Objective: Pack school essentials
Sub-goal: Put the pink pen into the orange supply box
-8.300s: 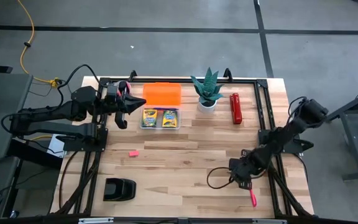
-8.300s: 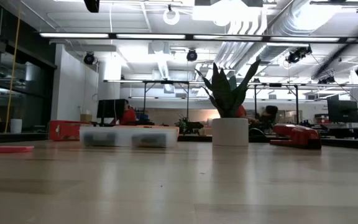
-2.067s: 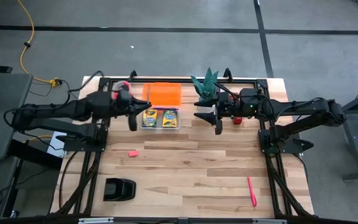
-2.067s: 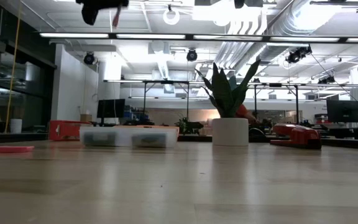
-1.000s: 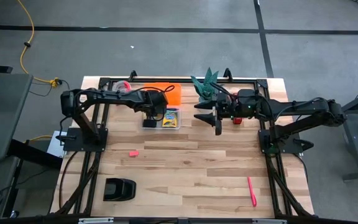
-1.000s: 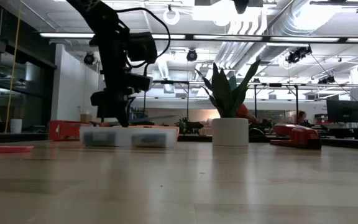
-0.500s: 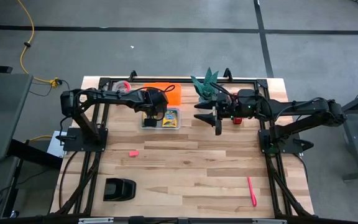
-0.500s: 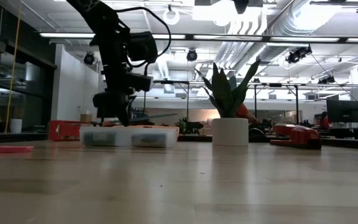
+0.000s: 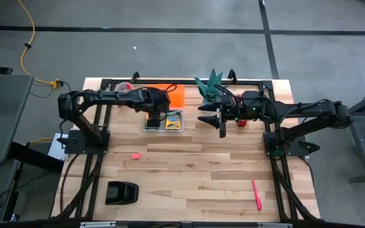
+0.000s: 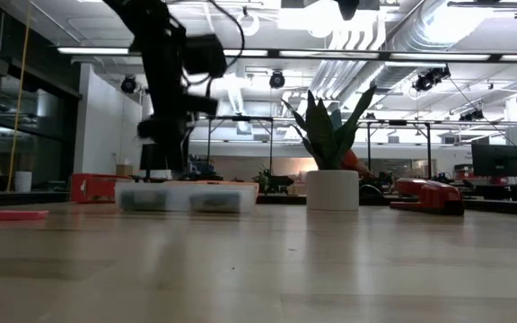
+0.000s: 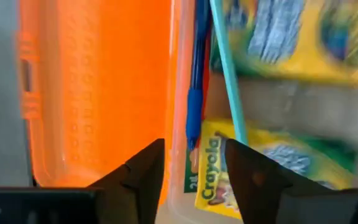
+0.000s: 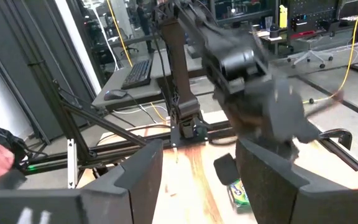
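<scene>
Left end effector: fingers apart, empty, above clear plastic bin holding yellow-and-green crayon boxes. Right end effector: open, empty, beside potted green plant.

Our left gripper swung from table's left edge to over clear case, now lifting slightly. Our right gripper moved from pink marker up beside plant.

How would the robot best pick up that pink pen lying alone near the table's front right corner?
Judging by its pose, the pink pen lies flat with bare wood all around, so come straight down and pinch its thin middle across the width. The right gripper hangs nearest, by the plant.
</scene>
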### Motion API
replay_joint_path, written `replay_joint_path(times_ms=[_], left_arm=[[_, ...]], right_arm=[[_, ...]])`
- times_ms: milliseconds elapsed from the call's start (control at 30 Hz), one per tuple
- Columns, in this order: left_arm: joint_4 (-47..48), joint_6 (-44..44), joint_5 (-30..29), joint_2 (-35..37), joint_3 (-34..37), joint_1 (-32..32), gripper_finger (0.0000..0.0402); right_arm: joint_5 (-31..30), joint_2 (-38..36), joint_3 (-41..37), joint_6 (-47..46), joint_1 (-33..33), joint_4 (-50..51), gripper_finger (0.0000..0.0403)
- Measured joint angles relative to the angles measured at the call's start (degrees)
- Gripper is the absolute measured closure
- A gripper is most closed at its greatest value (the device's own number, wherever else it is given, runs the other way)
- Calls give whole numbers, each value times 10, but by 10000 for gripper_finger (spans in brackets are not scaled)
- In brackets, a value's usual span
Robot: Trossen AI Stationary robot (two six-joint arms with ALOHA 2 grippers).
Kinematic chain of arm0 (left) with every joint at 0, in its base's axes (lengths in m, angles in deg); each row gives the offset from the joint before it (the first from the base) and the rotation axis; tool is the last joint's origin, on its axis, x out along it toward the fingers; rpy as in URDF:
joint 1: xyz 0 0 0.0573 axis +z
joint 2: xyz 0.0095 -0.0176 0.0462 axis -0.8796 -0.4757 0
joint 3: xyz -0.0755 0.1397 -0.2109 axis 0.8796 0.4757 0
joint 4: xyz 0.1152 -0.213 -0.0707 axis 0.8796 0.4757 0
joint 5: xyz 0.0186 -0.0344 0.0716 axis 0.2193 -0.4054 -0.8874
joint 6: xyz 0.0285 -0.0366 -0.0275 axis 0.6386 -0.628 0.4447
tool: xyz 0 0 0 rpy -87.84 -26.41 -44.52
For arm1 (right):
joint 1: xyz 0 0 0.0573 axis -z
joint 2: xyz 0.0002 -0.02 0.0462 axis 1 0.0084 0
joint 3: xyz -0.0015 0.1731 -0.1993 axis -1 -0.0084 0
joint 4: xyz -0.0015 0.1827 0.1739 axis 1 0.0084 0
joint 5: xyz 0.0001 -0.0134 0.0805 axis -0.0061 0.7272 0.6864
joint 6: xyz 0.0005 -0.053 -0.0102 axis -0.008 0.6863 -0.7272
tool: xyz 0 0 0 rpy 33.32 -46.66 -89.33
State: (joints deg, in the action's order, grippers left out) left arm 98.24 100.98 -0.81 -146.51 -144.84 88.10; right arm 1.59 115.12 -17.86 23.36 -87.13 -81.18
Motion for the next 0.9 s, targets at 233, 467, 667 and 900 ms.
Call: replay_joint_path(times_ms=[233,467,667,900], left_arm=[[13,-105,77,98,-36,0,216],[-92,-240,183,234,-32,-15,224],[-355,-298,199,361,77,-86,229],[-577,-357,167,469,227,-171,229]], right_arm=[[0,0,0,0,0,3,206],[0,0,0,0,0,6,206],[9,0,0,1,0,6,206],[9,0,0,2,0,5,206]])
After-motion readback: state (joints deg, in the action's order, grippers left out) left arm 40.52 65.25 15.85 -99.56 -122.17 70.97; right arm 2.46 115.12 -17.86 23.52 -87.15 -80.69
